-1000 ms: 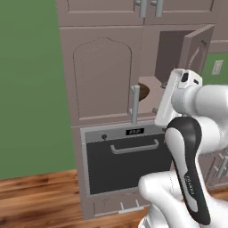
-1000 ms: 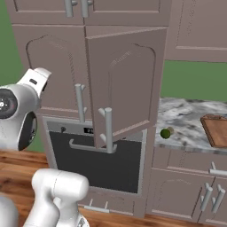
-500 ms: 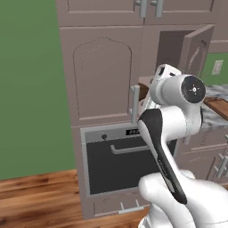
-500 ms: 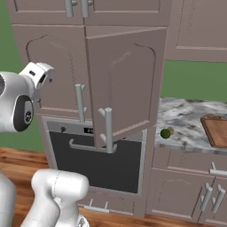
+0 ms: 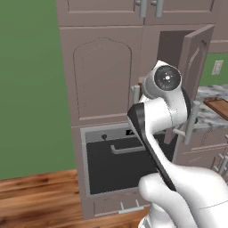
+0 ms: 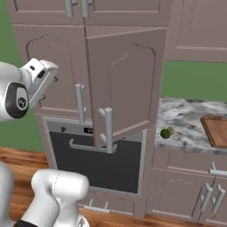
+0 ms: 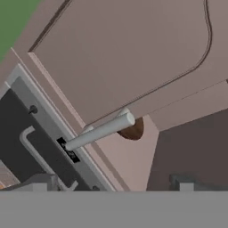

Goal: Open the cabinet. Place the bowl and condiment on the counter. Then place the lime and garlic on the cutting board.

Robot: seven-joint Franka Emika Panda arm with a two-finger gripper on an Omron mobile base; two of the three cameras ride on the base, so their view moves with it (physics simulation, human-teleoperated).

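door: while the cabinet [image 6: 126, 84] door stands swung out toward the robot, its bar handle [image 6: 108, 130] runs upright near the free edge
bowl: brown rim [image 7: 132, 129] peeks behind a handle in the hand view
desk [image 6: 186, 124]: lime [image 6: 165, 133] by its front edge; board [image 6: 216, 130] to the right, long axis running back
tool [image 7: 111, 187]: wide apart, holding nothing
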